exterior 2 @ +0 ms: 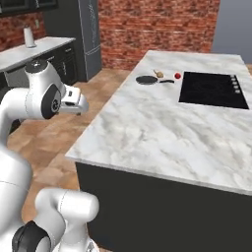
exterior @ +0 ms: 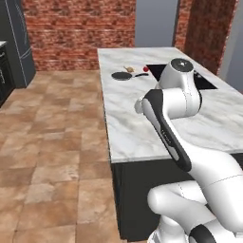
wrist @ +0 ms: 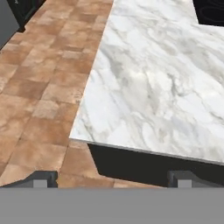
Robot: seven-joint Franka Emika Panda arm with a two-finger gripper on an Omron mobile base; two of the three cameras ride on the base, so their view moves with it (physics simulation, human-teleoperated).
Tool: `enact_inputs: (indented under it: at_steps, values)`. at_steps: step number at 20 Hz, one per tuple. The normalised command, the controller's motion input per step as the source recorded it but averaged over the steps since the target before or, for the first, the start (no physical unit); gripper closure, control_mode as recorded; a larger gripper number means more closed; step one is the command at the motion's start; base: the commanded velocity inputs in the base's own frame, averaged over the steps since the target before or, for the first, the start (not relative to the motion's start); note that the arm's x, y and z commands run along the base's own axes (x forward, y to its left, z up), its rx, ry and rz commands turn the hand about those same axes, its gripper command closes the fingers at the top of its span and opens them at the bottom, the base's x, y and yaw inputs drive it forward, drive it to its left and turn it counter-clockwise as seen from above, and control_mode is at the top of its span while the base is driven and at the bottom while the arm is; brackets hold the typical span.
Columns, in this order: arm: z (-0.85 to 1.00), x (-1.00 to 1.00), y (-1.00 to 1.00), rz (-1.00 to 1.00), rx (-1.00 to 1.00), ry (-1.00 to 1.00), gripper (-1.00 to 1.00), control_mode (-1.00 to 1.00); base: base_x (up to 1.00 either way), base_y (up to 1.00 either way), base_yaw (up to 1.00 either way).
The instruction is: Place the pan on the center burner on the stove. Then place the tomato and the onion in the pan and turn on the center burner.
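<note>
Marble counter edge lies bare before the wide-open, empty tool; pan far off.

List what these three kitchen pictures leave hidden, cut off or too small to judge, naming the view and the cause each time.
- The stove, left base view: mostly hidden behind the arm.
- The center burner, right base view: ring outlines too faint to pick out on the black glass.
- The onion, right base view: too small to see whether it touches the pan.
- The stove, hand view: only a corner shows at the top edge.
- The tomato: too small for detail.
</note>
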Motion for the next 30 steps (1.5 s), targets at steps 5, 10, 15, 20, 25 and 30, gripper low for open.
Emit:
enact_inputs:
  at_steps: [5,10,15,20,25,30]
  values:
    - [0.0,0.0,0.0,0.0,0.0,0.0,-1.0,1.0,0.21,0.77,-0.4]
    - [0.0,0.0,0.0,0.0,0.0,0.0,-1.0,1.0,0.3,0.65,-0.39]
    - [0.0,0.0,0.0,0.0,0.0,0.0,-1.0,1.0,0.36,0.61,-0.39]
    - [0.0,0.0,0.0,0.0,0.0,0.0,-1.0,1.0,0.33,0.66,-0.4]
    - [0.0,0.0,0.0,0.0,0.0,0.0,-1.0,1.0,0.26,0.73,-0.44]
    - [0.0,0.0,0.0,0.0,0.0,0.0,-1.0,1.0,0.27,0.76,-0.43]
